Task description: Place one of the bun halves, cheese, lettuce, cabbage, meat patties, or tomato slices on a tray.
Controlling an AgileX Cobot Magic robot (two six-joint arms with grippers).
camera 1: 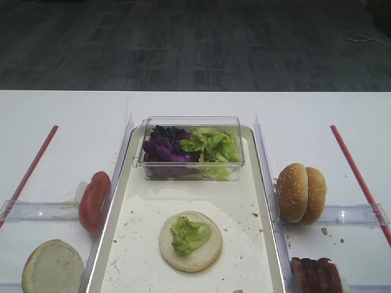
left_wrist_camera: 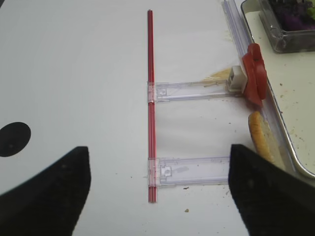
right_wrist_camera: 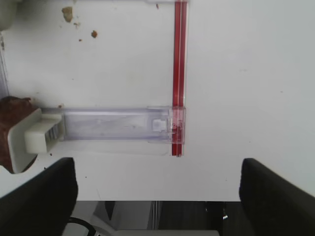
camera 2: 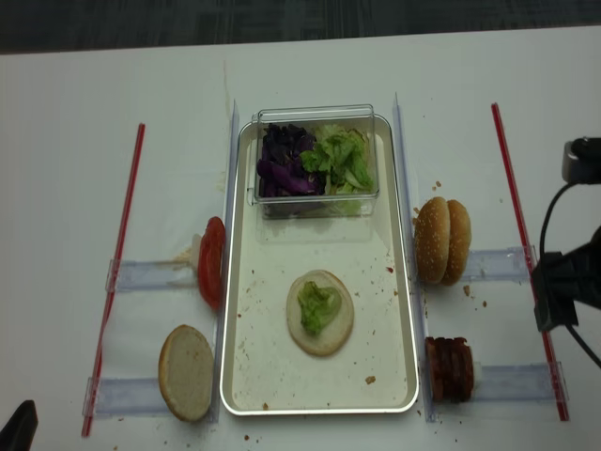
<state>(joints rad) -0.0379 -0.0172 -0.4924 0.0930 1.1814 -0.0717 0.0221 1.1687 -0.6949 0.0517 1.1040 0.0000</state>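
At the lower left of the overhead view we see a pale, flat-faced bun half (camera 2: 186,372) leaning on edge against the tray's outer wall, propped by a clear plastic side holder (camera 2: 122,396) on the white tabletop (camera 2: 56,188). Just above it, red glossy tomato slices (camera 2: 211,262) stand on edge the same way, faces turned sideways; we judge this keeps each piece upright for a pinch from above.

The left gripper (left_wrist_camera: 157,191) shows in its wrist view as two dark fingers (left_wrist_camera: 49,191) spread wide over bare tabletop, holding nothing.

In the middle lies the long silver-rimmed tray (camera 2: 242,310), its long axis running from the top of the frame to the bottom. On its cream floor a pale bun half (camera 2: 320,313) lies flat, face up, with a light green lettuce leaf (camera 2: 317,305) on it. A clear plastic tub (camera 2: 316,160) at the tray's top end holds dark purple cabbage (camera 2: 282,160) and more lettuce.

To the right, golden sesame bun domes (camera 2: 443,241) stand on edge, and below them dark reddish-brown meat patties (camera 2: 449,369) are stacked sideways.

The right gripper (right_wrist_camera: 157,189) hovers at the right edge with fingers (right_wrist_camera: 44,191) fully apart, empty. A patty or slice seems the next layer.
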